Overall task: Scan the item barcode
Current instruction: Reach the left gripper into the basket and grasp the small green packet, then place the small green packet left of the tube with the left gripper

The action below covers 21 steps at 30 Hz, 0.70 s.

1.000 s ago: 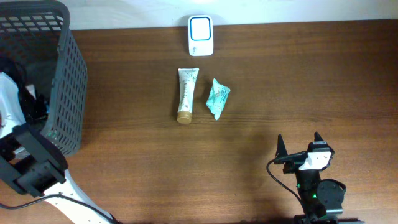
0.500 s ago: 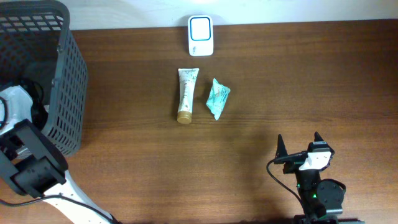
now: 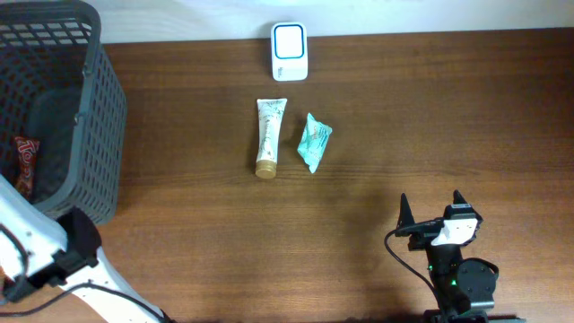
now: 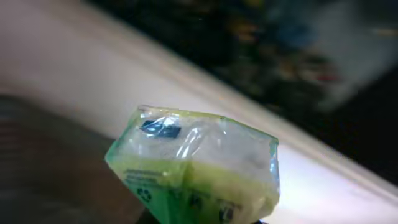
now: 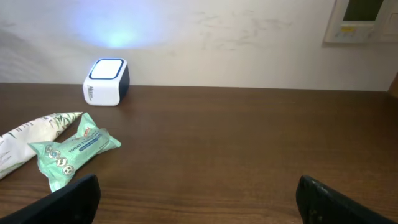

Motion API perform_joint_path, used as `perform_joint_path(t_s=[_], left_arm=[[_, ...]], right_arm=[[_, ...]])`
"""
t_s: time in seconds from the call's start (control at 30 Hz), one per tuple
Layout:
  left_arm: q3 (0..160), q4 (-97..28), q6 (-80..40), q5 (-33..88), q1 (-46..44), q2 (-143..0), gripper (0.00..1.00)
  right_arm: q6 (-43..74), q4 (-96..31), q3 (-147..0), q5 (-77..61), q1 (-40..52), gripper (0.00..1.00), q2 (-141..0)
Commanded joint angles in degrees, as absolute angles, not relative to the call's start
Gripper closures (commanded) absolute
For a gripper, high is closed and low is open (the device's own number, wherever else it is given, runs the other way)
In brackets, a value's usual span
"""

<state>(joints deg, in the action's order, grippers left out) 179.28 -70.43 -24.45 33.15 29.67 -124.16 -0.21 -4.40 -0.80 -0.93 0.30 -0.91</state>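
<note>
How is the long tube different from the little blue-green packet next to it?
The tube is long and cream-white with a gold cap; the packet is shorter and teal all over. The tube looks smooth and lies straight, while the packet is crinkly and lies tilted. Both lie flat on the brown table, side by side without touching.

A brown wooden table (image 3: 448, 108) bears a cream tube (image 3: 269, 136) just beside a teal packet (image 3: 314, 141), ahead-left of the right gripper (image 3: 430, 205); white scanner (image 3: 289, 51) beyond; grey basket (image 3: 94, 117) far left.
</note>
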Motion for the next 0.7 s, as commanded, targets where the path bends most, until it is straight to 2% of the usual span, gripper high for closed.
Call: perform_joint_path(t_s=[0.0,0.07,0.1,0.2,0.27,0.4,0.57,0.63,0.67], left_arm=[[179.7,-74.9,-27.2,45.6,21.3,-122.6,1.0],[178.2,-82.2,-18.2,42.3,13.6,-122.9,1.0],[176.5,-86.0,-15.5,36.5,9.5,-122.9,1.0],[166.3,-92.3,-14.5,8.7,-2.3,-123.0,1.0],[156.5,-91.6,-14.5,2.0,-7.2,-123.0,1.0],[132.4,-83.7,-14.5,-3.4,-12.6,-123.0,1.0],[108.2,-67.1,-14.9,-2.1,-14.8,-123.0,1.0],[102.6,-62.2,-14.9,-0.2,-15.4,-123.0,0.94],[101.5,-60.9,-14.9,0.3,-15.4,-123.0,0.82]], right_arm=[[0.0,-4.5,-0.3,-0.2,-0.1,0.01,-0.5],[0.0,-4.5,-0.3,-0.2,-0.1,0.01,-0.5],[0.0,-4.5,-0.3,-0.2,-0.1,0.01,-0.5],[0.0,-4.5,-0.3,-0.2,-0.1,0.01,-0.5],[0.0,-4.5,-0.3,-0.2,-0.1,0.01,-0.5],[0.0,-4.5,-0.3,-0.2,-0.1,0.01,-0.5],[0.0,-4.5,-0.3,-0.2,-0.1,0.01,-0.5],[0.0,-4.5,-0.3,-0.2,-0.1,0.01,-0.5],[0.0,-4.5,-0.3,-0.2,-0.1,0.01,-0.5]])
